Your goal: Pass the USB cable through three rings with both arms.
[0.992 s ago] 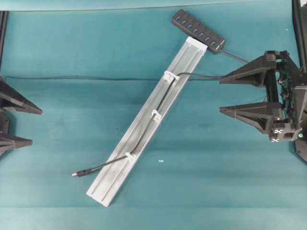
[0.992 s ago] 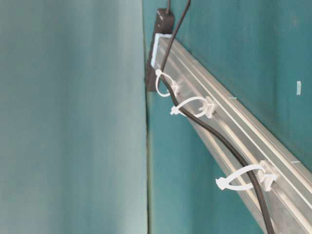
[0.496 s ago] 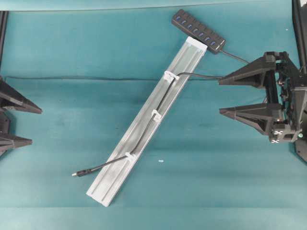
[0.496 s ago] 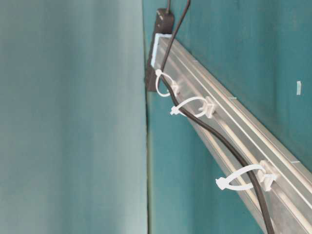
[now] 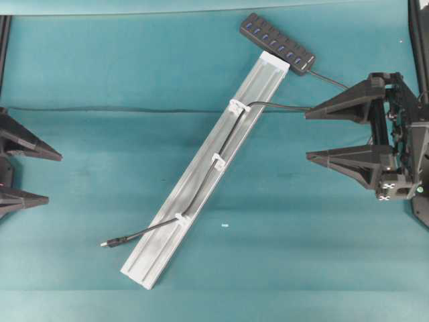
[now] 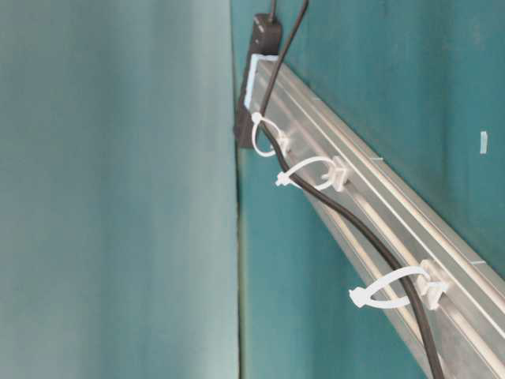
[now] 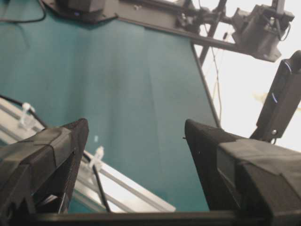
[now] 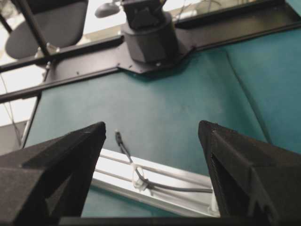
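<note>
Along the silver aluminium rail (image 5: 204,173), which is lying diagonally on the teal table (image 5: 120,74), the USB cable (image 5: 224,139) is running through all three rings: the upper ring (image 5: 236,106), the middle ring (image 5: 218,161) and the lower ring (image 5: 181,219). Its metal-tipped plug (image 5: 106,243) is resting on the cloth just past the rail's lower end, to the side nearer the left arm. At the rail's upper end the black multi-port hub (image 5: 277,43) is sitting with a row of blue ports showing; no brand name or other writing is legible on it. From the upper ring the cord is curving away from the rail towards the right gripper (image 5: 308,133), passing close by its upper fingertip; whether they are touching cannot be told. That gripper is standing wide open, holding nothing. Well away on the rail's other side, the left gripper (image 5: 53,178) is also spread wide and gripping nothing. A small white scrap (image 5: 224,225) is lying on the cloth near the lower ring.
</note>
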Tool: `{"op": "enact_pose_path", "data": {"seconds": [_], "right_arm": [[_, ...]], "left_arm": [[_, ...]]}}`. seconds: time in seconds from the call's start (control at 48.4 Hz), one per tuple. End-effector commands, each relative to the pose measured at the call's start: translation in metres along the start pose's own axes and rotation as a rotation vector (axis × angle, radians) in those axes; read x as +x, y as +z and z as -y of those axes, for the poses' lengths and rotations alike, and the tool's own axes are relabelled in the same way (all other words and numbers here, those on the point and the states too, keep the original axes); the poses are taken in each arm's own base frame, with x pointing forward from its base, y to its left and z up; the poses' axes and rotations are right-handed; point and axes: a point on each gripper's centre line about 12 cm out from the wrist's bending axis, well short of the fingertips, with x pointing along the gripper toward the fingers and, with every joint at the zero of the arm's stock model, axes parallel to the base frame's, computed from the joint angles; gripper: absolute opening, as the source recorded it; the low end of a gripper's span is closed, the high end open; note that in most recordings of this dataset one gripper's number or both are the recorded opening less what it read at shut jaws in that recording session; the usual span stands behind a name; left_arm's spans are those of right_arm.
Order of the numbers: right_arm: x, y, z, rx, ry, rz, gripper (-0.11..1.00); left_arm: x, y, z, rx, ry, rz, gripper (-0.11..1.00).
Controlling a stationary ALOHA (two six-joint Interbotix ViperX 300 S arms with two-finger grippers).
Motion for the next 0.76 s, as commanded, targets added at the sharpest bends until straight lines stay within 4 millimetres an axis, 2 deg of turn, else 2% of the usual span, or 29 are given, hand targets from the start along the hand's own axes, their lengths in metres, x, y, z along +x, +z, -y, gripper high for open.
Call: {"op": "enact_pose_path", "data": {"seconds": [0.0, 0.744], "right_arm": [[0.0015, 0.0035, -0.0013, 0.007, 0.003, 0.013, 0.86], [0.0024, 0.0006, -0.0013, 0.005, 0.003, 0.005, 0.86]], "left_arm": [[0.0011, 0.0048, 0.0011, 0.004, -0.002, 0.014, 0.90], [0.0021, 0.0033, 0.0007, 0.017, -0.001, 0.009, 0.90]]}}
